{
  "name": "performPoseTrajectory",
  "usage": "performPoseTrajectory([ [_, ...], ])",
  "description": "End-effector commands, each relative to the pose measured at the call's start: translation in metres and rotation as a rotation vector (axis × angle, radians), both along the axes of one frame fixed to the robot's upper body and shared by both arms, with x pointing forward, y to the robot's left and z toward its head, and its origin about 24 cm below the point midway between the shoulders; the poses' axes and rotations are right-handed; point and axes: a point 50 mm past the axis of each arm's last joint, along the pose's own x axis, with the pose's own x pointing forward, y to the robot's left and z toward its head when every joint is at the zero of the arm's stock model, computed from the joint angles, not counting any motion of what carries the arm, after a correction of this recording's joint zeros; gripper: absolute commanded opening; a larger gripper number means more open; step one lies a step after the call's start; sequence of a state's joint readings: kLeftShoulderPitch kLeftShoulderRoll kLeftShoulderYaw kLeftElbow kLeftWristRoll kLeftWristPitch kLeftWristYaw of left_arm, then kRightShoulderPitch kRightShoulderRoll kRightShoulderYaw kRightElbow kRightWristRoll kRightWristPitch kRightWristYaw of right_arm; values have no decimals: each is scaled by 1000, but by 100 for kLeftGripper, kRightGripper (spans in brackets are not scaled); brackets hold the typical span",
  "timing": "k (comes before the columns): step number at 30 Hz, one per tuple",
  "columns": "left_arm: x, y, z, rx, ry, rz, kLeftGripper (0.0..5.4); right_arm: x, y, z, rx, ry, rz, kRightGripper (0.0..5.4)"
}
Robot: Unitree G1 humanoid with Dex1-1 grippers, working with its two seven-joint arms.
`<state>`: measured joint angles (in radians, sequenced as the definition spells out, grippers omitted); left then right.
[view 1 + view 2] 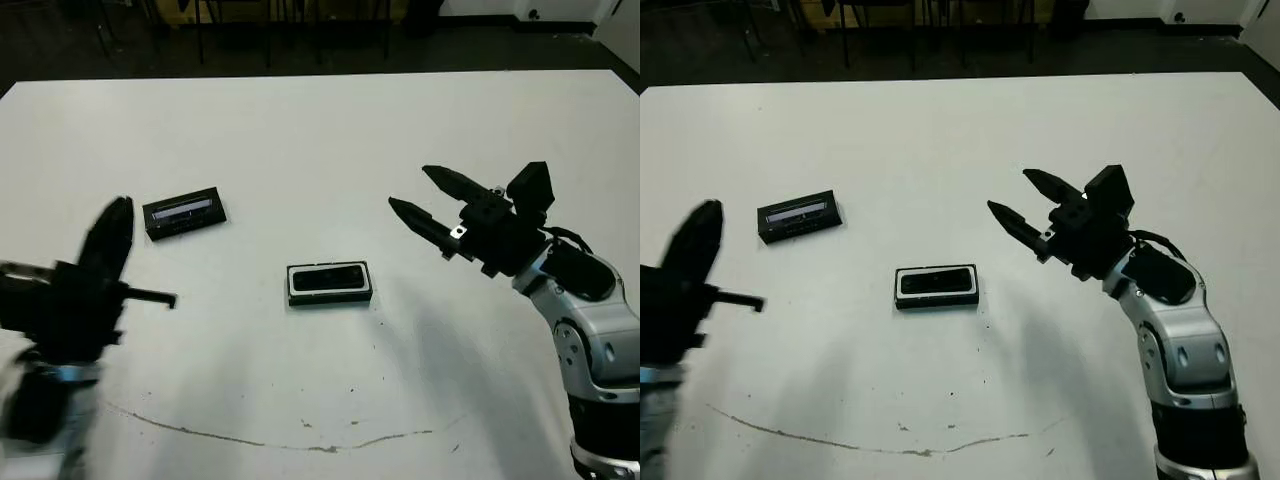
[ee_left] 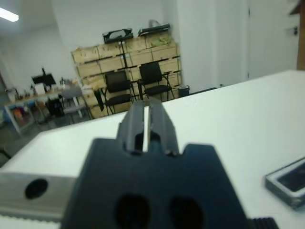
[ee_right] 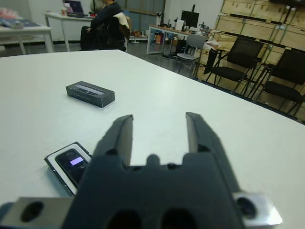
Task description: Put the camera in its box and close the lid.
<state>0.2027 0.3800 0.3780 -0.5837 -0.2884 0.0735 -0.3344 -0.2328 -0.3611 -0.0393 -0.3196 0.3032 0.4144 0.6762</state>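
Left eye view: I see a matte white table [image 1: 320, 130] with a thin dark scuff line near my edge. The box [image 1: 330, 284], a shallow rectangle with black rim and white lining, lies at mid-table; the camera [image 1: 331, 278], a slim black bar, sits in its recess. The lid [image 1: 184, 213], flat, black, with a glossy pale strip, lies apart toward my left. No writing I can read. My right gripper [image 1: 412, 196] hangs beside the box, fingers spread, holding nothing. My left gripper [image 2: 147, 109] has fingers nearly pressed together, nothing between them.
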Motion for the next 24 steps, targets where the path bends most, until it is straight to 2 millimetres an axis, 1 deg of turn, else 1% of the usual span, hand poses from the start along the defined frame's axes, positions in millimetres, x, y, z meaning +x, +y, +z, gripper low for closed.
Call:
performPoseTrajectory([
  [1, 24, 20, 32, 137, -84, 38, 0, 3, -3, -2, -16, 41, 5, 157],
  [4, 47, 32, 66, 192, -97, 103, 0, 7, -1, 2, -26, 31, -7, 102],
  [7, 67, 40, 94, 233, -69, 93, 0, 10, 1, 7, -26, 15, -1, 42],
  [9, 79, 42, 103, 260, -39, 91, 0, 12, 1, 8, -27, 7, 3, 4],
  [11, 91, 45, 107, 275, 21, 93, 0, 14, 1, 10, -30, 1, 7, 1],
  [13, 102, 51, 107, 312, 94, 129, 0, 16, 1, 12, -31, -7, 12, 1],
  [16, 121, 63, 98, 355, 167, 230, 0, 18, 0, 13, -36, -19, 9, 1],
  [20, 146, 71, 73, 413, 272, 296, 0, 19, 0, 14, -47, -23, -2, 1],
  [24, 159, 71, 53, 499, 433, 261, 0, 18, 1, 12, -42, -24, 7, 1],
])
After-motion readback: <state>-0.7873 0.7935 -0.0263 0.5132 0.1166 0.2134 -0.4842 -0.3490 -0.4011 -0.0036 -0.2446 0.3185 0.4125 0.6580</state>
